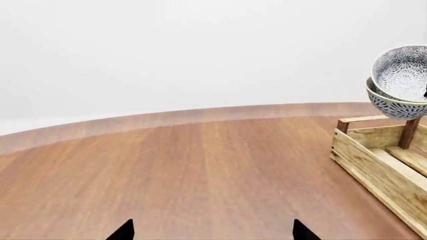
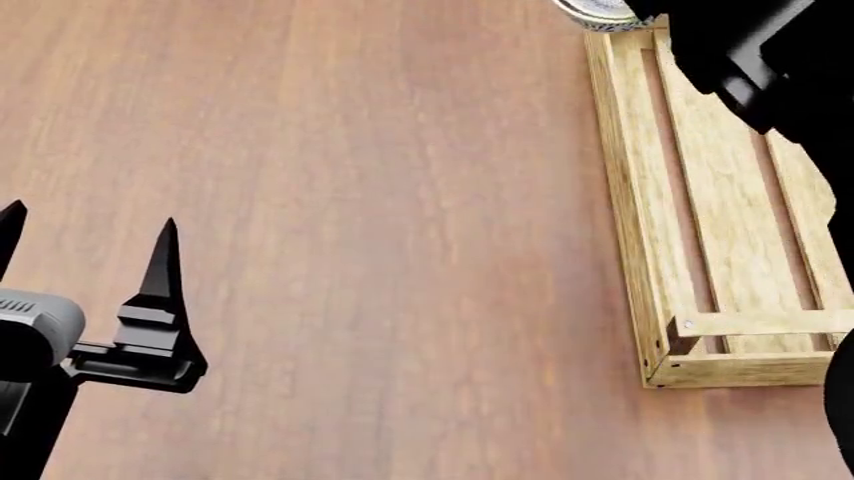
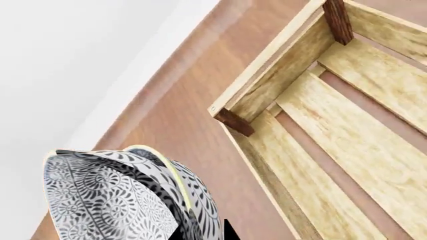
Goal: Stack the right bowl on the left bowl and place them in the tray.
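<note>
**Head view: stacked bowls hang over the tray's far corner**

Head view shows the right arm reaching across the tray, with only a sliver of the patterned bowls visible beyond the tray's far end. In the left wrist view the two bowls are nested, one inside the other, tilted and lifted clear above a corner post of the tray. The right wrist view puts the stack right at the right tool, which seems to grip it at the rim; little of that tool shows, so how far it is closed cannot be told. The slatted tray floor lies beyond and below the stack.

The left tool hangs with fingers spread wide and nothing between them, over bare desk, well apart from the tray.

Judging by their look, the bowls are rigid, glazed and probably slippery and breakable; a rim pinch holding both walls together seems the sensible hold, since the inner bowl could slide in the tilted stack. Stacking looks done; lowering into the tray is not.
</note>
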Robot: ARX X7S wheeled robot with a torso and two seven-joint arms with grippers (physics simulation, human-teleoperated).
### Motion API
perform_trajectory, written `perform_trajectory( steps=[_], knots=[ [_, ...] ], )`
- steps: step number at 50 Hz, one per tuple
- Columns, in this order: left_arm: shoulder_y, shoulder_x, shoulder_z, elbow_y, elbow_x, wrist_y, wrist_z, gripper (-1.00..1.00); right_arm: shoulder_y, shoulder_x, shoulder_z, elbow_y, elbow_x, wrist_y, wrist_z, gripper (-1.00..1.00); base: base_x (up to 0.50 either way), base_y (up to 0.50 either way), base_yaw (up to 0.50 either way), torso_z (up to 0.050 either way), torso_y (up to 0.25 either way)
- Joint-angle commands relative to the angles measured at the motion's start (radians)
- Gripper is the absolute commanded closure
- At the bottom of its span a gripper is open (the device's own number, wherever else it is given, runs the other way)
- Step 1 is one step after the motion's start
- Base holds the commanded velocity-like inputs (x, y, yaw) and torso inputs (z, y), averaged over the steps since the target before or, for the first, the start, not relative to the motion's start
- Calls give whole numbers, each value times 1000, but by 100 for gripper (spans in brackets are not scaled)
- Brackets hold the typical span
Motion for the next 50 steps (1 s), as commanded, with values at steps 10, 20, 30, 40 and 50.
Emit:
perform_trajectory(
  steps=[10, 20, 30, 40, 50],
  knots=[
    [9, -7, -5, 0, -6, 9, -4, -100, -73, 117, 210, 14, 19, -93, 116, 100, 0, 0, 0, 0, 0],
    [7, -10, -4, 2, -9, 7, -7, -100, -111, 140, 266, 14, 17, -131, 159, 100, 0, 0, 0, 2, 1],
    [5, -11, -6, 0, -15, 8, -8, -100, -157, 165, 358, 14, 21, -158, 185, 100, 0, 0, 0, 0, 1],
    [15, -14, -9, 0, -19, 16, -8, -100, -197, 172, 412, 14, 12, -168, 196, 100, 0, 0, 0, 0, 1],
    [19, -15, -5, -9, -15, 24, -7, -100, -200, 170, 414, 14, 8, -164, 194, 100, 0, 0, 0, 0, 1]
  ],
)
